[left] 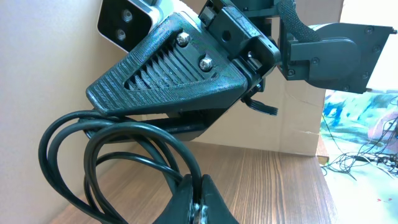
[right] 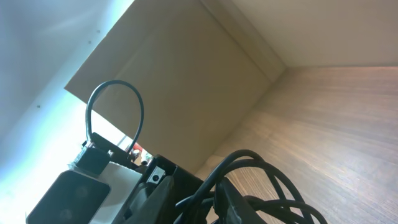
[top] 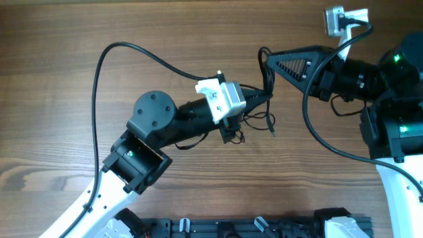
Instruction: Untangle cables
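1. Left of the thin black looped cords, the left claw and arm fill the space, so there's little room to draw a strand that way.
2. Left claw: fingers together, clamped on the cords, held near mid-surface.
3. Right claw sits at the cords, touching them. I cannot tell whether it grips.
4. Danger: claws this close could knock together, and pulling against a caught loop would likely tighten the knot.
5. Further right of the cords, the arm's bulk crowds the room.
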Controlling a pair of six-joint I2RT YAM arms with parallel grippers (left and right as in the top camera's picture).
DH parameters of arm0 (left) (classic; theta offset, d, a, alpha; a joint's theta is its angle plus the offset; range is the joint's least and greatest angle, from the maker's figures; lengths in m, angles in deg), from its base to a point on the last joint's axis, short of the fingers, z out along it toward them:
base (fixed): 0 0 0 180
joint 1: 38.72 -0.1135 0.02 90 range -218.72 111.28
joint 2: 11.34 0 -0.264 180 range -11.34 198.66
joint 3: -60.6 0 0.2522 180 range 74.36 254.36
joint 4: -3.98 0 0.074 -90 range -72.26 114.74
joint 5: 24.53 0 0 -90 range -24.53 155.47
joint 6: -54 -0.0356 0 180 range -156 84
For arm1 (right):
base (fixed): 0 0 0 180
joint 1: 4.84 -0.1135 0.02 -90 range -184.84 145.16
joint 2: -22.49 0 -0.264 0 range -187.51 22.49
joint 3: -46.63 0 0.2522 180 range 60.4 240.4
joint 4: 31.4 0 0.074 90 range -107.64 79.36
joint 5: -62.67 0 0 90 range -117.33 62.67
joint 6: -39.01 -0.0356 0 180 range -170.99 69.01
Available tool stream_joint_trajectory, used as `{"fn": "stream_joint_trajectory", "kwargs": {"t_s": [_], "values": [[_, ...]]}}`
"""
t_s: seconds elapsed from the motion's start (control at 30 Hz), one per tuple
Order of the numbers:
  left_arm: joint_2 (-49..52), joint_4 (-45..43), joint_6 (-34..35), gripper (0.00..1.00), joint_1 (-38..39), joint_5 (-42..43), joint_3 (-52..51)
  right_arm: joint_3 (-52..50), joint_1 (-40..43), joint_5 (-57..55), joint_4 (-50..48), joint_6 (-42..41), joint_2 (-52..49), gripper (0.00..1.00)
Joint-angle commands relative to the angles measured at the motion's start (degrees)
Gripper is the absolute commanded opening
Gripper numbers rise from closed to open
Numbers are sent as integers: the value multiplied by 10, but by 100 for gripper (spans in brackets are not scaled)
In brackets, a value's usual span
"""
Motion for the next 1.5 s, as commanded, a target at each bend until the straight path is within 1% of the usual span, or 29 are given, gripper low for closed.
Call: {"fn": "stream_joint_trajectory", "kwargs": {"t_s": [0.0,0.1,0.3,0.4,0.47,0.5,0.53,0.6,0.63,0.67,0.73,0.77,0.8,0.83,0.93,1.0,1.03,1.07,1.1,1.17,1.3,1.33,1.37,1.4,1.47], "values": [[-1,-3,-7,4,3,9,4,3,0,18,-8,-5,0,23],[-1,0,-7,4,3,9,4,3,0,35,-38,-21,0,23],[-1,1,-7,4,3,9,4,3,0,71,-136,-90,0,25],[-1,3,-5,4,3,9,4,3,0,73,-144,-89,0,26],[-2,5,-2,4,3,9,4,3,1,73,-144,-69,0,34],[-4,7,3,4,3,9,4,3,3,73,-144,-47,0,47],[-8,7,30,4,0,9,4,3,11,64,-135,-21,0,58],[-14,9,83,4,-10,9,4,3,29,48,-133,13,0,72],[-23,18,136,4,-24,9,4,3,48,29,-133,40,0,82],[-29,26,167,4,-34,9,4,3,59,19,-133,70,0,89],[-44,45,211,4,-51,12,4,3,79,-1,-116,151,0,96],[-51,52,222,4,-56,31,4,3,87,-6,-98,227,0,99],[-55,56,228,4,-58,53,4,3,90,-6,-81,288,0,99],[-57,60,228,4,-60,80,4,3,90,-3,-52,382,0,100],[-59,82,228,4,-60,169,4,3,90,35,83,754,0,99],[-59,82,227,4,-60,216,4,3,90,39,155,923,0,99],[-59,82,227,4,-60,236,4,3,90,44,184,993,0,96],[-59,82,227,4,-60,250,4,3,90,56,210,1045,0,94],[-59,83,225,4,-60,265,4,3,90,81,229,1083,0,92],[-58,83,221,4,-60,287,4,3,90,146,245,1098,0,91],[-52,86,220,4,-60,288,4,3,90,221,246,1097,0,87],[-47,86,210,4,-60,288,4,3,90,242,247,1097,0,83],[-44,86,205,4,-60,285,4,3,90,250,249,1095,0,82],[-40,86,205,4,-60,273,4,3,90,250,253,1093,1,77],[-36,86,189,4,-60,264,4,3,90,250,257,1063,1,75]]}}
